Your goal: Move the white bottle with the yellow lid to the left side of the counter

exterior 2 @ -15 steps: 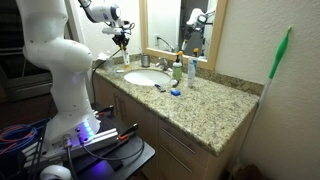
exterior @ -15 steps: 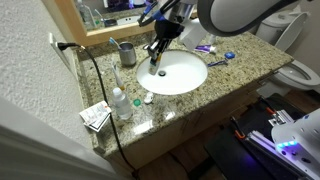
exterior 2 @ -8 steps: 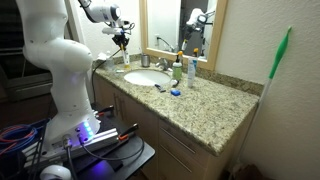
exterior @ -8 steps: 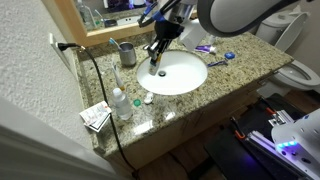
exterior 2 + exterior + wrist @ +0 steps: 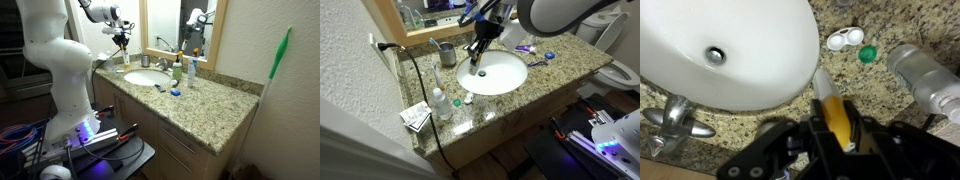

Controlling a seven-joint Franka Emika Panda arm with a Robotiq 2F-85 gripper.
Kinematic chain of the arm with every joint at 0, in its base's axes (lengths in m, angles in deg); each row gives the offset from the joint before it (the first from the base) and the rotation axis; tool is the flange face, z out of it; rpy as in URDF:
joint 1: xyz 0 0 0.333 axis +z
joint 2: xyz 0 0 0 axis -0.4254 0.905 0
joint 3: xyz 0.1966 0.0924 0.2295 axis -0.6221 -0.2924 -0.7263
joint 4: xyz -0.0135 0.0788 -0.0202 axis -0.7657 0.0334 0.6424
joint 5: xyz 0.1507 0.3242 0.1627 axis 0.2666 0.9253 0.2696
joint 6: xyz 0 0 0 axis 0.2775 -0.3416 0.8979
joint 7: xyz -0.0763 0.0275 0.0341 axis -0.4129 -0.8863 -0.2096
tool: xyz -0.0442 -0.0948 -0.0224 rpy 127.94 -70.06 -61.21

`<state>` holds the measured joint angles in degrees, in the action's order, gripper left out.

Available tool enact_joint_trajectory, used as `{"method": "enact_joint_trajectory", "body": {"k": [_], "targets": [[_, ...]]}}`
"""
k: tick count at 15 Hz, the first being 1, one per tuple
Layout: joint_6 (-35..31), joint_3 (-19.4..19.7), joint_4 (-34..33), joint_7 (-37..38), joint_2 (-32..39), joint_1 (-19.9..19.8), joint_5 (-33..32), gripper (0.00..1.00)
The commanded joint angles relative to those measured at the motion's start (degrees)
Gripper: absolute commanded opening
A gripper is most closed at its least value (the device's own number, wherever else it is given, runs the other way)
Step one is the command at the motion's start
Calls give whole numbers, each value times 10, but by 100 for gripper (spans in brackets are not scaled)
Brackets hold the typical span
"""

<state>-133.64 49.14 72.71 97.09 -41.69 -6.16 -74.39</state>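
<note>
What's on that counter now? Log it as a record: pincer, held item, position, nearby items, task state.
pincer: Robotiq pincer, shut on the bottle
held: slim white plastic bottle with the yellow lid
position: above the rim of the oval white sink basin
surface: speckled granite counter
nearby: clear bottle with white cap, white twin-cup case, small green cap
task state: bottle not yet set down
</note>
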Motion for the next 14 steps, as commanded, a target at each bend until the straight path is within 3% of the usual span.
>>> {"method": "enact_joint_trajectory", "body": {"k": [1, 4, 7, 8, 9, 11, 12, 14], "targets": [[9, 4, -9, 12, 17, 4, -17, 6], [10, 8, -60, 78, 66, 12, -89, 6], [7, 14, -108, 105, 104, 25, -99, 6], [2, 16, -64, 88, 69, 22, -88, 6], [2, 18, -75, 89, 78, 25, -87, 26], [2, 19, -74, 90, 79, 27, -87, 26], [23, 20, -85, 94, 91, 29, -89, 6], [39, 14, -135, 70, 149, 31, -54, 6]]}}
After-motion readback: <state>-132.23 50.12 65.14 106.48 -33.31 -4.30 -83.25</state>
